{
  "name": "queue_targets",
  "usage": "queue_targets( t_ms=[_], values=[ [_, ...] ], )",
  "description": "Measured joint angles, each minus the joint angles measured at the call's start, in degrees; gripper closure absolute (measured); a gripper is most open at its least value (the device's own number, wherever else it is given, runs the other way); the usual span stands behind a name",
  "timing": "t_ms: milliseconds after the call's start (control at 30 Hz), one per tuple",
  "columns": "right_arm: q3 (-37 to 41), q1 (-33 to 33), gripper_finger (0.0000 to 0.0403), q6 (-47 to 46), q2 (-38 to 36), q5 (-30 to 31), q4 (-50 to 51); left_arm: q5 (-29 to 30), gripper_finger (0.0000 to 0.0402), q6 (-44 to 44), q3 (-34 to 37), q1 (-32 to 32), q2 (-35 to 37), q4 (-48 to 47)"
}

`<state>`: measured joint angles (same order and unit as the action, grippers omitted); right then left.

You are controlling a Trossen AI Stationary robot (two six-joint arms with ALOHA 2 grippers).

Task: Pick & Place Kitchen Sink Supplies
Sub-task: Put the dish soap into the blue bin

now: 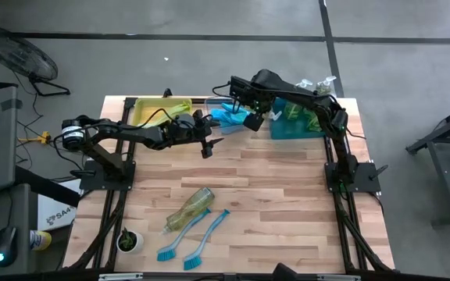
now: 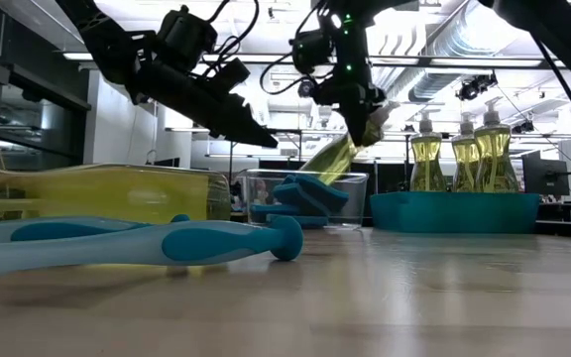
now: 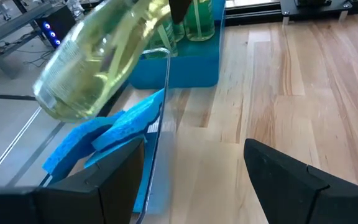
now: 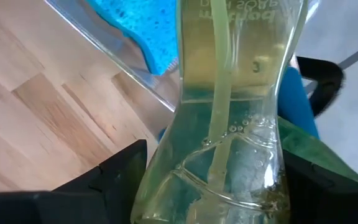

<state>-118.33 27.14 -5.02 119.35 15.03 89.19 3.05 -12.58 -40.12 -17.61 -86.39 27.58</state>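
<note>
At the table's (image 1: pixel 287 195) near edge, one soap bottle (image 1: pixel 189 208) and two blue brushes (image 1: pixel 194 237) lie unsorted; these remain, I judge. Past mid-table, the left gripper (image 1: pixel 209 145) hangs with fingers apart, empty; the right gripper (image 1: pixel 250 119) clamps a tilted bottle (image 2: pixel 331 159) above the clear bin (image 2: pixel 305 200), which holds blue sponges (image 3: pixel 114 134). At the far edge, the teal bin (image 2: pixel 454 211) already carries bottles; the yellow bin's (image 1: pixel 151 109) contents are hard to make out.

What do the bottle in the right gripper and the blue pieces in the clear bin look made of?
The bottle looks like clear glossy plastic: its dip tube shows through. The blue pieces look like matte, porous sponge foam. The clear bin seems to be transparent rigid plastic.
</note>
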Motion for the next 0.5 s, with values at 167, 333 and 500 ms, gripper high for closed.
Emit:
queue_targets(
  t_ms=[167,333,500],
  values=[
    [-3.3,-0.7,0.0138,0.1,0.0,1.6,0.9,0.0,0.0133,0.3,0.0,0.0,0.0,-0.4],
    [-7.8,-1.8,0.0138,2.3,0.0,1.1,0.9,0.0,0.0133,0.9,0.0,0.0,0.0,-0.4],
    [-12.6,-2.7,0.0138,4.9,0.0,0.7,0.9,0.0,0.0133,1.0,0.0,0.0,0.0,-0.7]
  ],
)
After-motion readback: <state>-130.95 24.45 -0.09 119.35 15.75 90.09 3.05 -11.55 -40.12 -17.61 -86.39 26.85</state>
